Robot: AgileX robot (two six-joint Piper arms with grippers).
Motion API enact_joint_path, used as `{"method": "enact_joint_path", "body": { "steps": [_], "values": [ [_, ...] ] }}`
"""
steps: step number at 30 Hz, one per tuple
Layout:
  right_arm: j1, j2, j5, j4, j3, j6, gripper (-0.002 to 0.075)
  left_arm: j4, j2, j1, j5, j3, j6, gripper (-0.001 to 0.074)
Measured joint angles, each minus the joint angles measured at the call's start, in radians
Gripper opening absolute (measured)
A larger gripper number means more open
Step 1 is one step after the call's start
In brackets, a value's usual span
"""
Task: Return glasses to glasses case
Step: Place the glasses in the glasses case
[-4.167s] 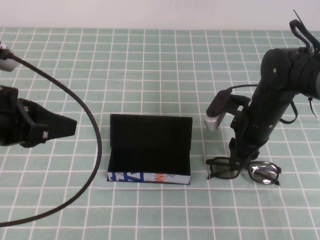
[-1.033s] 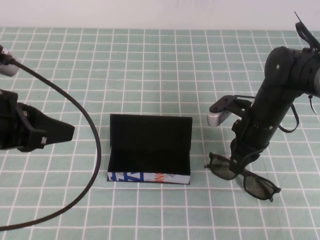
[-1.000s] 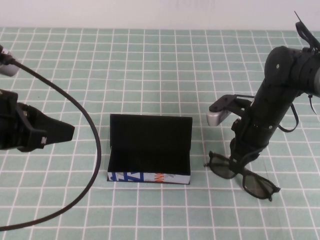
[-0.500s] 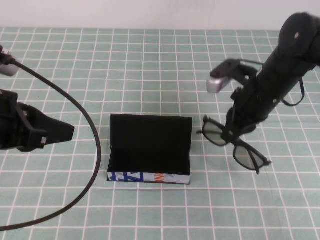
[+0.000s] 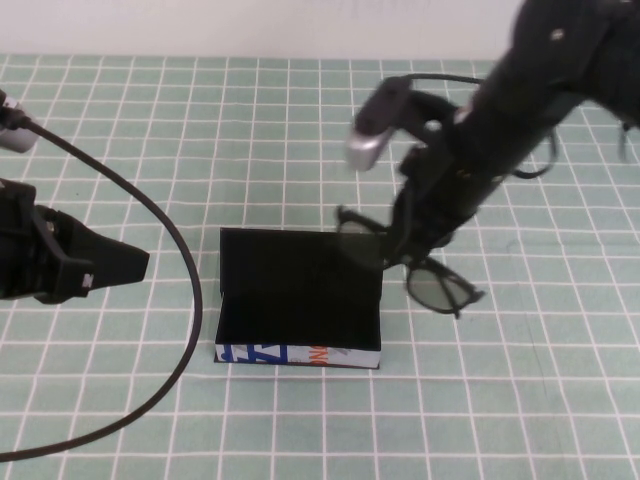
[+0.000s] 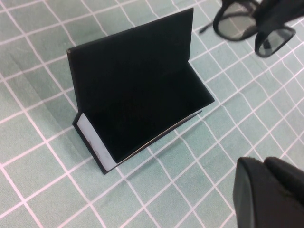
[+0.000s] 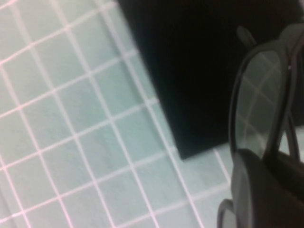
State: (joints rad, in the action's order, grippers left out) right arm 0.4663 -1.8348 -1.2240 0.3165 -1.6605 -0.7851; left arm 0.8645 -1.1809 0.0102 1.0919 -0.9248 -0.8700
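Green checked cloth covers the tabletop (image 5: 300,130), and the glasses case (image 5: 299,300) sits near its middle with the lid standing upright at the back and the printed front facing the robot. Its black tray is bare inside.

At the right end of the case, the right end effector (image 5: 405,250) hangs in the air, clamped tight on the glasses (image 5: 425,275) at about the bridge. The frame is tilted: one lens overlaps the lid's upper right corner in the high view, while the other lens hangs lower and out past the end of the case. The left end effector (image 5: 125,262) sits well off to the left, apart from the case; it is closed and empty.

The step in hand looks like carrying the glasses over the open tray. To do it well, the arm should travel further left until the whole frame is centred above the tray, keeping enough height to pass the lid edge without knocking it shut. The tilted frame needs turning so its long side runs along the case, since the glasses are only a little narrower than the tray. Lowering should be slow, with release only once the frame rests inside.
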Motion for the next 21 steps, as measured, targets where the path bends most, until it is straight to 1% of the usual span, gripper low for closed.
{"method": "enact_joint_path", "body": {
  "steps": [4, 7, 17, 21],
  "values": [
    [0.083, 0.000, -0.002, -0.031, -0.037, -0.020, 0.0002, 0.000, 0.000, 0.000, 0.000, 0.000, 0.002, -0.0002],
    [0.127, -0.008, -0.004, -0.036, -0.075, -0.030, 0.0002, 0.000, 0.000, 0.000, 0.000, 0.000, 0.002, -0.0002],
    [0.202, -0.128, -0.006, -0.047, -0.151, -0.066, 0.0002, 0.000, 0.000, 0.000, 0.000, 0.000, 0.004, -0.0002],
    [0.214, -0.185, -0.006, -0.047, -0.180, -0.072, 0.0002, 0.000, 0.000, 0.000, 0.000, 0.000, 0.004, -0.0002]
  ]
}}
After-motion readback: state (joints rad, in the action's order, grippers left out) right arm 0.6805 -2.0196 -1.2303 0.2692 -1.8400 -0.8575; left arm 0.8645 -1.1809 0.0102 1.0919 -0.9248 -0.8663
